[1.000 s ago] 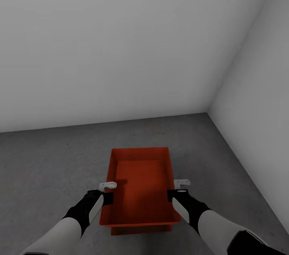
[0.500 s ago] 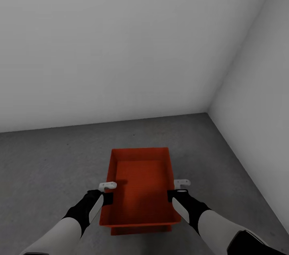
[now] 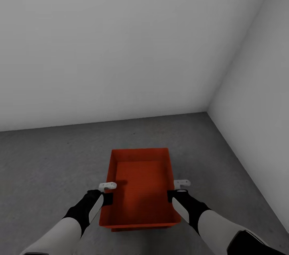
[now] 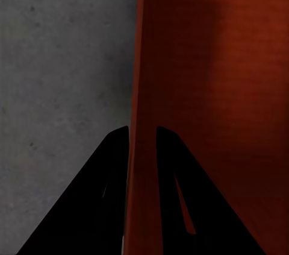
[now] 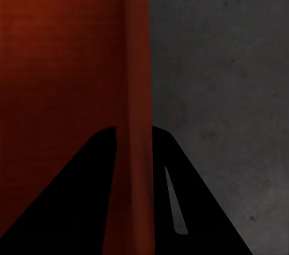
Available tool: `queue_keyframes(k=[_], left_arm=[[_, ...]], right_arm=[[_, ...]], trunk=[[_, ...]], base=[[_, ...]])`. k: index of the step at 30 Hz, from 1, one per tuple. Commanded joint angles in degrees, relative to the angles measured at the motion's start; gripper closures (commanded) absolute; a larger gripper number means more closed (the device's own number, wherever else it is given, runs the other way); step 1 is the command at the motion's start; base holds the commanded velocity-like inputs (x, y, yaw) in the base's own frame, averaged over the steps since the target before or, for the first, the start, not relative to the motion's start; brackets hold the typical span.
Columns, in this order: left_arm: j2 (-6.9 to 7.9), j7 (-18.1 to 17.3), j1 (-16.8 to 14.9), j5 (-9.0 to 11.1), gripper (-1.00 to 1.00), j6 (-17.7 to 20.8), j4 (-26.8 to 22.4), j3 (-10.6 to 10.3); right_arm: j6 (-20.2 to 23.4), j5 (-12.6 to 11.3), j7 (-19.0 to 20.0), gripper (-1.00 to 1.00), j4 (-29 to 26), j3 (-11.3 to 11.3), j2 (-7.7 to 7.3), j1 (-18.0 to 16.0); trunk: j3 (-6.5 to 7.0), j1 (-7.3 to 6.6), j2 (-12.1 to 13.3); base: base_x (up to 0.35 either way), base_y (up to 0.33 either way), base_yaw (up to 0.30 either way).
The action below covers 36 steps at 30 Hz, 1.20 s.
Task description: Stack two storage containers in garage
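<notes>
Upper container [image 3: 140, 184] on lower container [image 3: 140, 229] (edge showing beneath), on floor [image 3: 48, 158] near wall corner [image 3: 208, 112]; left gripper [image 3: 106, 191] left of it, right gripper [image 3: 176, 189] right.

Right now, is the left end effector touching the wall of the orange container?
Touching. In the left wrist view, the left end effector straddles the container wall, with its dark fingers on both sides.

Head high, wrists close; share container [image 3: 140, 186].
</notes>
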Motion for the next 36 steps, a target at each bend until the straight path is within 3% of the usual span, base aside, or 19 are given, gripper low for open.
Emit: queue_keyframes(k=[1,19,36], left_arm=[[0.10,0.7,0.0,-1.1,1.00,0.5,-0.1,1.3],[0.05,0.7,0.0,-1.1,1.00,0.5,-0.1,1.3],[0.05,0.7,0.0,-1.1,1.00,0.5,-0.1,1.3]], right_arm=[[-2.3,1.6,-3.2,1.00,-0.2,-1.4,-1.27,-0.1],[-2.3,1.6,-3.2,1.00,-0.2,-1.4,-1.27,-0.1],[-2.3,1.6,-3.2,1.00,-0.2,-1.4,-1.27,-0.1]], trunk=[[-0.04,0.00,0.0],[-0.04,0.00,0.0],[-2.91,3.51,-6.4]], base=[[-0.001,0.000,0.000],[0.000,0.000,0.000],[0.000,0.000,0.000]])
